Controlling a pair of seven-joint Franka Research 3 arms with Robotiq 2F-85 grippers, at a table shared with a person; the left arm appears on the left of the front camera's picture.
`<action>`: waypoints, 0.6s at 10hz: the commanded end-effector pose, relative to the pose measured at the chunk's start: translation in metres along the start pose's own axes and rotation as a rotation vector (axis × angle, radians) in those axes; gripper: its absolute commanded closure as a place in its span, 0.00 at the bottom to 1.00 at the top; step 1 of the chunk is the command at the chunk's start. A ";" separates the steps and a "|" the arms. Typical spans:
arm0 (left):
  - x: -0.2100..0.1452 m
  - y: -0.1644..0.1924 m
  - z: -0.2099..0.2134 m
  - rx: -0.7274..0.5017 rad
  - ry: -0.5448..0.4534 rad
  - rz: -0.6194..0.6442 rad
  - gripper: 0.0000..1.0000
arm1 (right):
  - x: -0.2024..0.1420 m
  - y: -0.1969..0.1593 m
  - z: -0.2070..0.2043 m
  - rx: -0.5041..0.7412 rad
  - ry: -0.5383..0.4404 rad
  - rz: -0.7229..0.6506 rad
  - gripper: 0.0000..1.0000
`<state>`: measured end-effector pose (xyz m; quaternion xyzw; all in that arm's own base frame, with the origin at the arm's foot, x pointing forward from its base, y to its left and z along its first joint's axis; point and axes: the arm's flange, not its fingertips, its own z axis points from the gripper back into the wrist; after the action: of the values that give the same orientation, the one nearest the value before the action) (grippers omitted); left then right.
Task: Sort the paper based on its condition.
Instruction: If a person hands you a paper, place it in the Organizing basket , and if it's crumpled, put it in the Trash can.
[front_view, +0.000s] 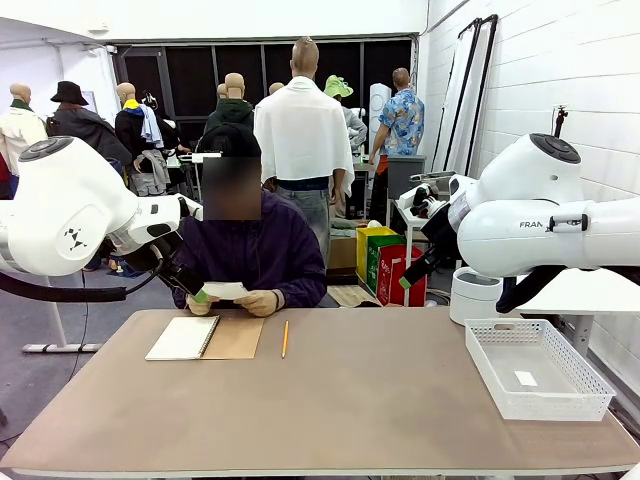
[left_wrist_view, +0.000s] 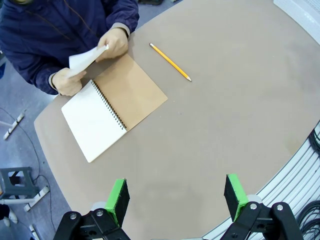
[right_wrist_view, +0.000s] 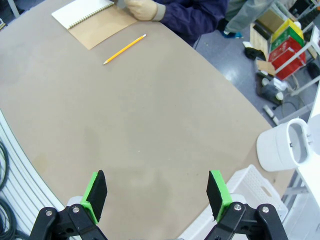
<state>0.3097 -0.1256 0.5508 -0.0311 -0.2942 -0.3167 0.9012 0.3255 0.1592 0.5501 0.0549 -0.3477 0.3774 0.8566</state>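
**"FRAN" on the right arm**

The only legible print is the dark capitals "FRAN" on the white shell of the right arm (front_view: 540, 225), at three o'clock in the front view, cut off by a black fitting. The left arm (front_view: 70, 215), at nine o'clock, bears a small dark emblem. A slip (front_view: 525, 378) in the white basket (front_view: 555, 405), at four o'clock, is too small to read.

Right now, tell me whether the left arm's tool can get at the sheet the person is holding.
Probably not cleanly. The open left tool has a free path over the open notebook, but the person's hands clasp the sheet at both ends, leaving little free edge.
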 end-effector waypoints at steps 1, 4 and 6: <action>-0.001 0.000 0.000 0.000 0.004 0.000 0.00 | -0.001 -0.001 0.000 0.006 0.004 0.001 0.00; -0.001 0.000 0.000 0.000 0.004 0.000 0.00 | -0.001 -0.001 0.000 0.006 0.004 0.001 0.00; -0.001 0.000 0.000 0.000 0.004 0.000 0.00 | -0.001 -0.001 0.000 0.006 0.004 0.001 0.00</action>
<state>0.3097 -0.1256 0.5508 -0.0311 -0.2942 -0.3167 0.9012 0.3255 0.1592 0.5501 0.0549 -0.3477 0.3774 0.8566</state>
